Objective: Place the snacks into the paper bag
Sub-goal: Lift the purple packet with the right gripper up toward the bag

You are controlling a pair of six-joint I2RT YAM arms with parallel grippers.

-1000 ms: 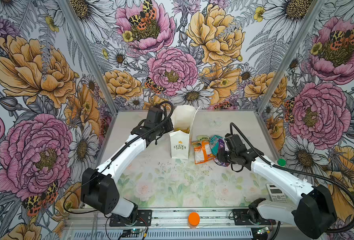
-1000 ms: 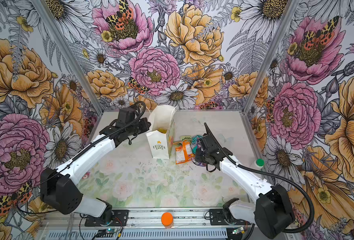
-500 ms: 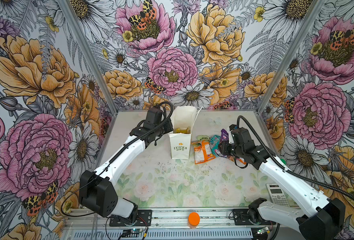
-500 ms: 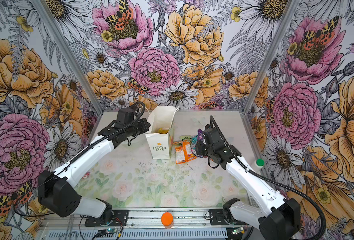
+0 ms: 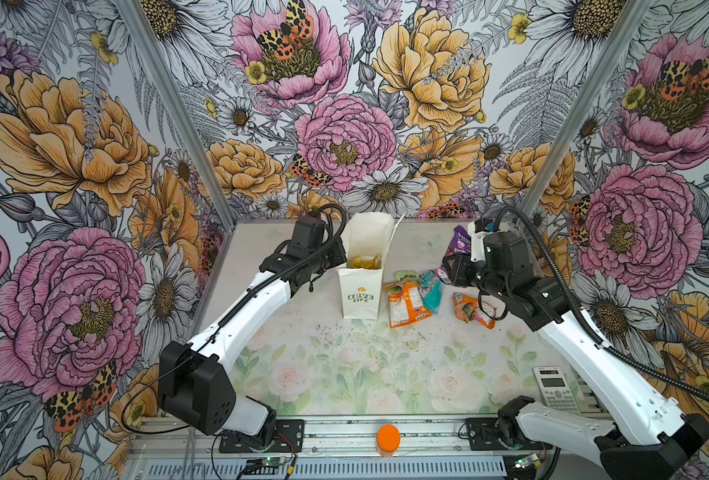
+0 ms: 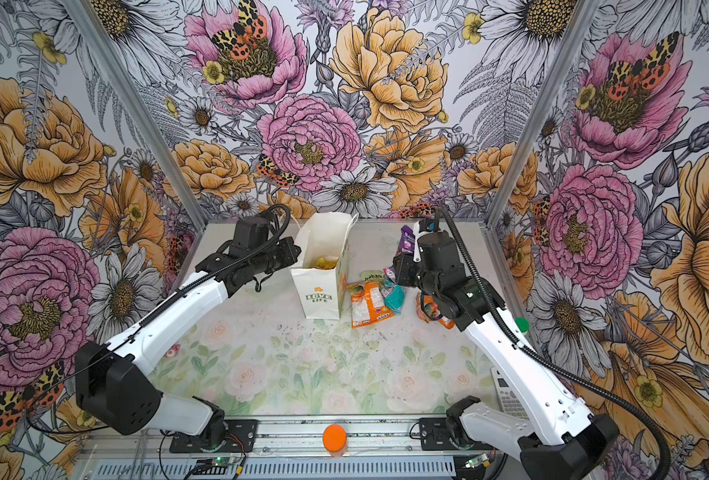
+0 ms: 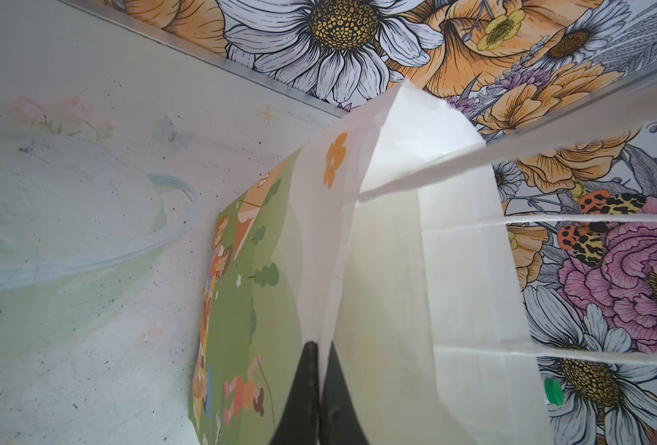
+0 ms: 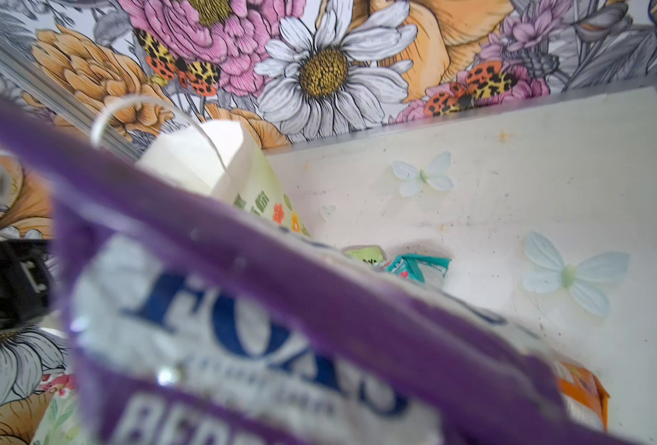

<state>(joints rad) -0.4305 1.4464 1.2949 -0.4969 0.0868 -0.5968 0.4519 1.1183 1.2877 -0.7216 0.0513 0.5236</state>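
We are in the carrying step. The right gripper (image 5: 468, 248) has its jaws clamped on a purple packet (image 5: 461, 242), held up in the air to the right of the paper bag (image 5: 361, 296) and well apart from its mouth. In the right wrist view the packet fills most of the frame, with the bag's open top beyond it.

The left gripper (image 7: 321, 348) has its jaws pinched tight on the bag's left wall near the rim, so the mouth stands open and the bag stands upright on the table (image 5: 344, 365). A yellow packet (image 5: 363, 262) lies inside.

The other snacks lie on the table just right of the bag: an orange-and-white packet (image 5: 407, 305), a teal packet (image 5: 431, 291), a pale green packet (image 5: 406, 275) behind them, and an orange packet (image 5: 471, 311) under the right arm.

Next, we judge, the purple packet must travel left until it hangs over the mouth, clear the near rim, and only then should the jaws part. The left pinch should hold meanwhile, since thin paper could fold or tip.
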